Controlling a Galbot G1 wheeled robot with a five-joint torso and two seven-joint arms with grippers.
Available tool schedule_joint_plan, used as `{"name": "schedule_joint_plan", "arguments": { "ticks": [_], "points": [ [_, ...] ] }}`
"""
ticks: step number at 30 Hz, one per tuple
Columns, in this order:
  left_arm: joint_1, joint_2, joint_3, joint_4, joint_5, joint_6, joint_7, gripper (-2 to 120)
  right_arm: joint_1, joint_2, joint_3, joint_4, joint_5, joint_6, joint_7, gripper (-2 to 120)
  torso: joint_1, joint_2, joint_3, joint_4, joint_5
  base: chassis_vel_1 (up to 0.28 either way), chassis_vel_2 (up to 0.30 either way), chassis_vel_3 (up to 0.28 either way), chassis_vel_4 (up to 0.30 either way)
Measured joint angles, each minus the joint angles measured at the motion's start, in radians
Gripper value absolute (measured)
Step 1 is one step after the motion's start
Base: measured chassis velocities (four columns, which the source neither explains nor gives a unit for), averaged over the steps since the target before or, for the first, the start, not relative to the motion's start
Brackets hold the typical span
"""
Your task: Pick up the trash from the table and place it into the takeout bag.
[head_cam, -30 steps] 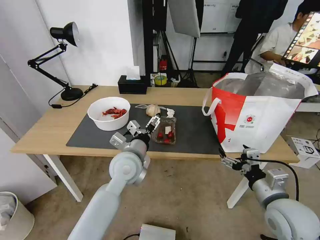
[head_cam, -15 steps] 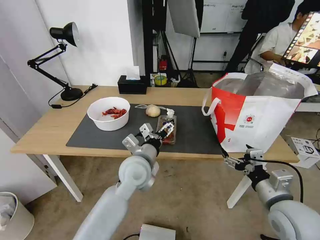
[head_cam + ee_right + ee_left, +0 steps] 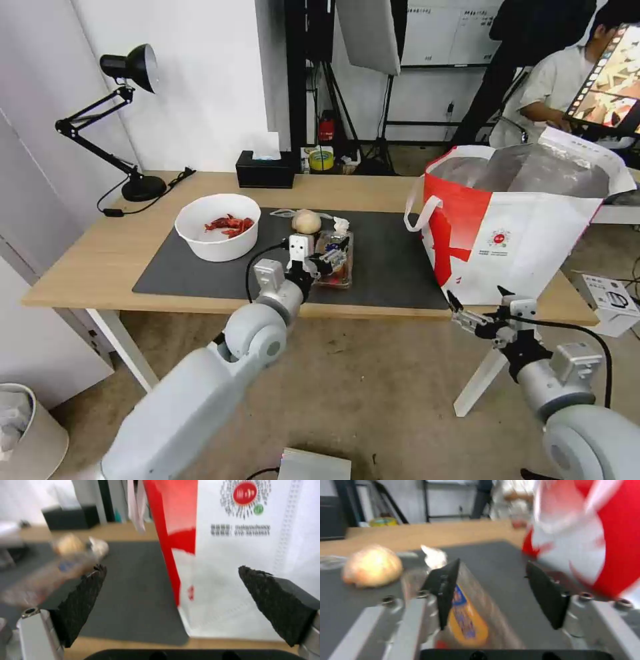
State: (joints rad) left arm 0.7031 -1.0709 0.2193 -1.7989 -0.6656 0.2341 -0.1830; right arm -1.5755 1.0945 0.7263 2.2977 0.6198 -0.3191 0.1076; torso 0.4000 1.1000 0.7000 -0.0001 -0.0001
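The clear clamshell tray (image 3: pixel 343 272) with red scraps lies on the dark mat (image 3: pixel 387 267) of the table (image 3: pixel 93 267). My left gripper (image 3: pixel 333 255) is half open and closing over the tray's left side. In the left wrist view its one finger (image 3: pixel 442 592) overlaps the tray (image 3: pixel 466 615) and the other finger (image 3: pixel 546 597) is over bare mat. Behind lie the beige lump (image 3: pixel 306 221) and the crumpled tissue (image 3: pixel 341 225). The white bowl (image 3: pixel 217 227) of red shells sits left. The takeout bag (image 3: pixel 527 227) stands open at right. My right gripper (image 3: pixel 471 317) is open above the table's front edge, facing the bag (image 3: pixel 246 555).
A black desk lamp (image 3: pixel 127 120) stands at the table's back left and a black tissue box (image 3: pixel 265 170) at the back middle. A white bin (image 3: pixel 27 433) is on the floor at left. People and equipment stand behind the table.
My left gripper has swung right and forward from beside the lump to over the tray. The right arm has risen slightly.
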Motion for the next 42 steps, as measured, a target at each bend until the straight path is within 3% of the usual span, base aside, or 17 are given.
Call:
{"name": "schedule_joint_plan", "arguments": {
  "ticks": [2, 4, 8, 10, 13, 14, 23, 27, 33, 42],
  "points": [
    [-0.005, 0.010, 0.014, 0.013, 0.013, 0.000, 0.018, 49, 0.007, -0.004, -0.001, -0.003, 0.026, 0.009, 0.002, 100, 0.000, 0.000, 0.000, 0.0001, 0.0000, 0.000, 0.000, 0.000, 0.000],
    [-0.013, 0.038, 0.054, 0.053, 0.038, -0.001, 0.062, 35, 0.027, -0.019, -0.007, -0.012, 0.116, 0.028, 0.009, 100, 0.000, 0.000, 0.000, 0.0001, 0.0000, 0.000, 0.000, 0.000, 0.000],
    [-0.015, 0.049, 0.073, 0.070, 0.045, -0.008, 0.073, 29, 0.045, -0.031, -0.014, -0.019, 0.182, 0.037, 0.010, 100, 0.000, 0.000, 0.000, 0.0002, 0.0000, 0.000, 0.000, 0.000, 0.000],
    [-0.014, 0.052, 0.080, 0.085, 0.045, -0.014, 0.076, 15, 0.078, -0.051, -0.028, -0.030, 0.315, 0.045, 0.012, 100, 0.000, 0.000, 0.000, 0.0001, -0.0001, 0.000, 0.000, 0.000, 0.000],
    [-0.012, 0.051, 0.078, 0.089, 0.044, -0.017, 0.075, 11, 0.093, -0.057, -0.035, -0.035, 0.364, 0.045, 0.014, 100, 0.000, 0.000, 0.000, 0.0000, -0.0001, 0.000, 0.000, 0.000, 0.000],
    [-0.010, 0.050, 0.073, 0.094, 0.042, -0.018, 0.071, 1, 0.111, -0.062, -0.042, -0.040, 0.411, 0.045, 0.015, 100, 0.000, 0.000, 0.000, 0.0001, 0.0001, 0.000, 0.000, 0.000, 0.000],
    [-0.014, 0.058, 0.062, 0.079, 0.006, -0.022, 0.036, 0, 0.282, -0.084, -0.139, -0.127, 0.663, 0.039, 0.045, 100, 0.000, 0.000, 0.000, 0.0002, 0.0001, 0.000, 0.000, 0.000, 0.000],
    [-0.015, 0.054, 0.065, 0.077, 0.002, -0.022, 0.025, 0, 0.336, -0.087, -0.176, -0.165, 0.708, 0.029, 0.066, 100, 0.000, 0.000, 0.000, 0.0001, 0.0000, 0.000, 0.000, 0.000, 0.000],
    [-0.013, 0.058, 0.065, 0.084, -0.003, -0.024, 0.008, 0, 0.519, -0.064, -0.293, -0.289, 0.880, -0.029, 0.167, 100, 0.000, 0.000, 0.000, 0.0001, 0.0000, 0.000, 0.000, 0.000, 0.000],
    [-0.006, 0.058, 0.059, 0.098, -0.003, -0.032, 0.001, 0, 0.713, -0.004, -0.427, -0.444, 0.975, -0.144, 0.342, 100, 0.000, 0.000, 0.000, 0.0002, -0.0001, 0.000, 0.000, 0.000, 0.000]
  ]
}}
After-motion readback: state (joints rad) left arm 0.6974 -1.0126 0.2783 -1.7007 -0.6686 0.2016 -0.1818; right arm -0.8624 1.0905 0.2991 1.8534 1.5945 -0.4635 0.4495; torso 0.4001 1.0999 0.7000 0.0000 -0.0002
